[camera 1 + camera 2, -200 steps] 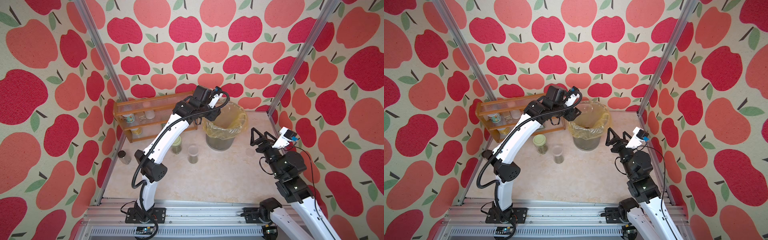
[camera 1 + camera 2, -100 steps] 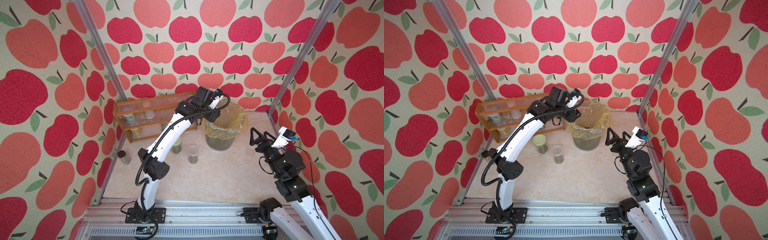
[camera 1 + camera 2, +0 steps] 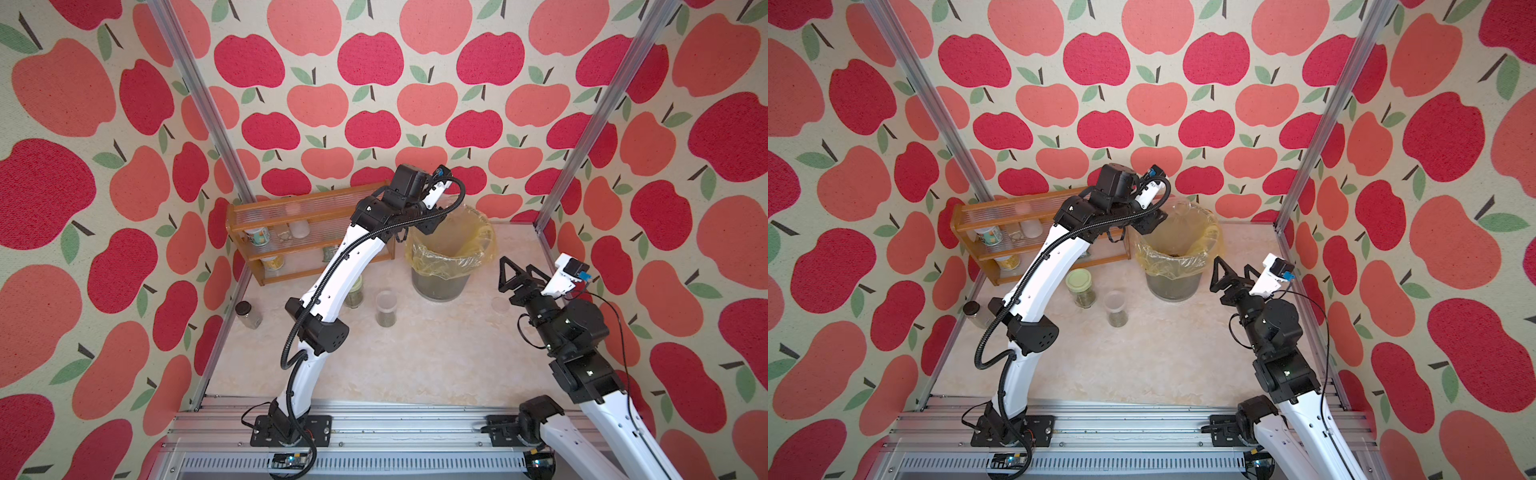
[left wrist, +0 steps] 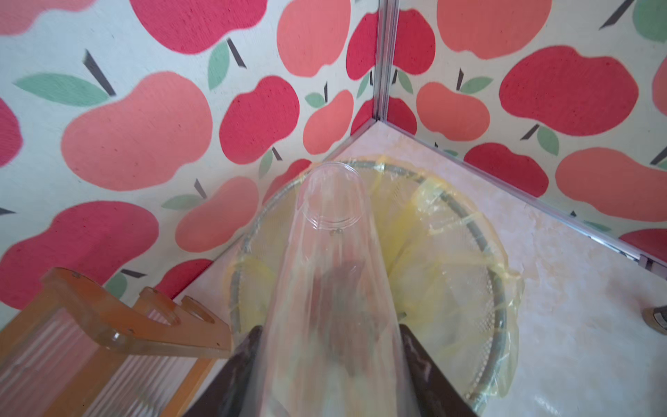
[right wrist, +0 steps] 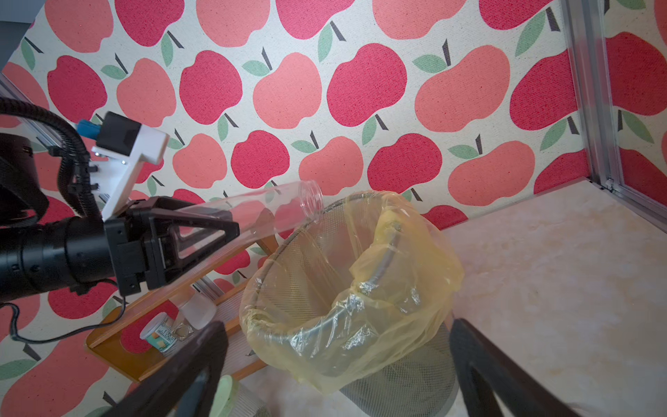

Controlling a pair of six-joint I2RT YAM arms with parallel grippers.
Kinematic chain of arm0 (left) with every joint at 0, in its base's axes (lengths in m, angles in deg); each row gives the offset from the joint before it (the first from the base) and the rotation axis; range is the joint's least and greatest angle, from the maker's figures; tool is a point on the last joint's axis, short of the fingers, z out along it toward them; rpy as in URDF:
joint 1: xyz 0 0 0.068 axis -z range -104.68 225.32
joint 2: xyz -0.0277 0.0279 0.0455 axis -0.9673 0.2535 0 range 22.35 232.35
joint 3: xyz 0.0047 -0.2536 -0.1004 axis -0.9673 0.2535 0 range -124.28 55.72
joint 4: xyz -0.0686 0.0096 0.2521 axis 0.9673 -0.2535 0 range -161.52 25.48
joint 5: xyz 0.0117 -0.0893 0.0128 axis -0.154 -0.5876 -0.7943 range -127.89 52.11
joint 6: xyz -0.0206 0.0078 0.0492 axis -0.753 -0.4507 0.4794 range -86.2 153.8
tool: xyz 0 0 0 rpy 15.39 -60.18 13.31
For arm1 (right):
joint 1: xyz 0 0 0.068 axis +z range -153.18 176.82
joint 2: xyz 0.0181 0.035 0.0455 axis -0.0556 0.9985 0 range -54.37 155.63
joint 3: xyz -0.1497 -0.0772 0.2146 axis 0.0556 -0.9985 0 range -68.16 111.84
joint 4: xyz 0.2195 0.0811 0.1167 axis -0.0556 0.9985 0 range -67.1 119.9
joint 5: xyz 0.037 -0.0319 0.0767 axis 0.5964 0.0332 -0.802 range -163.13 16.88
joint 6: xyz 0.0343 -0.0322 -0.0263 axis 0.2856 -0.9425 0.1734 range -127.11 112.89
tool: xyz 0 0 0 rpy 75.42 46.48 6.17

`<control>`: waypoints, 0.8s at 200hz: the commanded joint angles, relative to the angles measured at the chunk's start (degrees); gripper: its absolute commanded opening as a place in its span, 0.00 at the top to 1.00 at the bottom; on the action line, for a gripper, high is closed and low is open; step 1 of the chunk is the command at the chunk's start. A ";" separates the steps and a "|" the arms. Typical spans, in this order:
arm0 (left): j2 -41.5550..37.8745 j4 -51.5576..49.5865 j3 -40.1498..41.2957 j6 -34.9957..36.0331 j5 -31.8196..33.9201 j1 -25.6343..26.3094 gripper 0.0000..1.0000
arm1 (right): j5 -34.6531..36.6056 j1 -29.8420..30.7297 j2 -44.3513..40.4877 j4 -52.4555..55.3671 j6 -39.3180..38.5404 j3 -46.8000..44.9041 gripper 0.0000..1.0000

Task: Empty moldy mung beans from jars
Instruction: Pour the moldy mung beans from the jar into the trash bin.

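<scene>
**Entry: tube emptying over the bin.** The dial is the table in the top views, with 12 at the back wall.

1. Left gripper (image 5: 231,228): clamped on the base end of the tall slim tube (image 5: 274,209). It holds the tube above the table at 1 o'clock.
2. Tall slim tube: carried roughly level, with its open mouth above the rim of the bin (image 3: 438,286). Its walls look clear. Two or three dark specks sit at the neck, probably stray grains. The left wrist view through the plastic is too smeared to rule out more grains lower down.
3. Bin: wire mesh with a yellow liner, at 1 o'clock. A dark mass shows low inside it.
4. Short cylinder (image 3: 1116,307): at the centre, upright and open, with mung beans (image 3: 1118,319) in its bottom.
5. Squat jar (image 3: 1079,286): just beside the cylinder at its 10 o'clock. Its pale green lid is on and there are beans inside.
6. Right gripper (image 3: 1234,274): at 3 o'clock, jaws spread wide, holding nothing.
7. Wooden rack (image 3: 291,208): at 11 o'clock.
8. Dark-capped jar (image 3: 248,316): at 9 o'clock. It is not part of the job.

**Handling note for this step**
- Drop the mouth well below the base, so the last grains slide out and do not lodge at the neck.
- Keep the mouth inside the rim circle and clear of the loose liner folds.
- A short roll or shake should free any clingers.
- The smooth wall calls for a firm grip throughout.
- Items 4 and 5 are not yet emptied.
</scene>
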 commanded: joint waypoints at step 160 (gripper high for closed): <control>-10.18 1.94 14.21 2.27 -0.41 -0.56 0.62 | 0.35 -0.58 -0.03 1.96 -0.06 2.90 0.01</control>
